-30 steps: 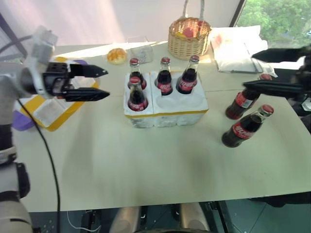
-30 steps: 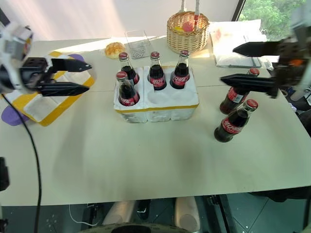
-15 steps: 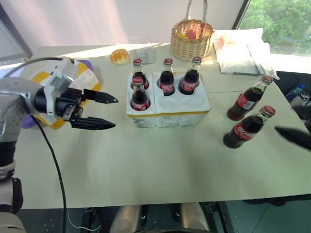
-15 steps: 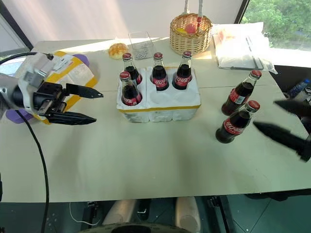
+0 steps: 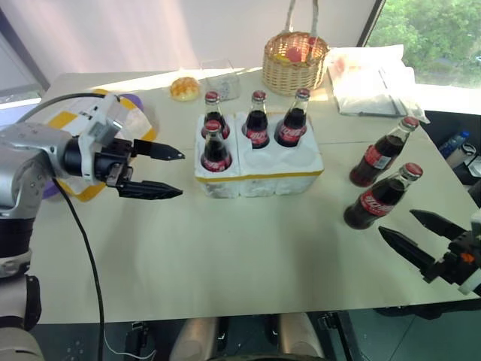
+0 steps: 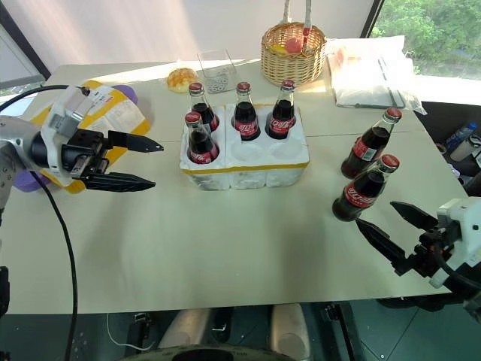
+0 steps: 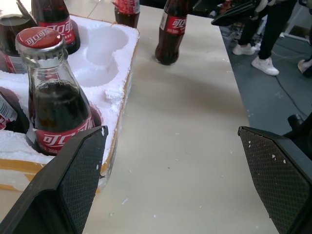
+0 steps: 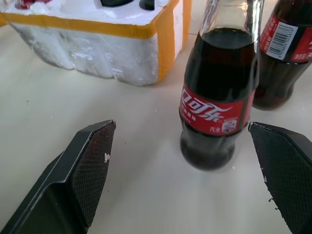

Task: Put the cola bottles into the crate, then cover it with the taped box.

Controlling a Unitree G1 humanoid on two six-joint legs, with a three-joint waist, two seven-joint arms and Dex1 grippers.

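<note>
Six cola bottles [image 5: 258, 120] are showing: four standing in the crate [image 5: 259, 162] at upper centre, two standing loose at right, the nearer [image 5: 378, 197] just above the right gripper [image 5: 419, 237]. One taped box [image 5: 105, 128] is lying at left, behind the left gripper [image 5: 174, 173]. Both grippers are gaping wide, holding nothing.

A pale table [image 5: 225, 256] carries the crate [image 5: 259, 169] at its middle, two cola bottles [image 5: 374, 199] standing to its right, the taped box [image 5: 90, 150] at the left edge, and a bun [image 5: 183, 87], clear tub [image 5: 219, 74], basket [image 5: 294, 60] and white bag [image 5: 372, 75] along the far side.
</note>
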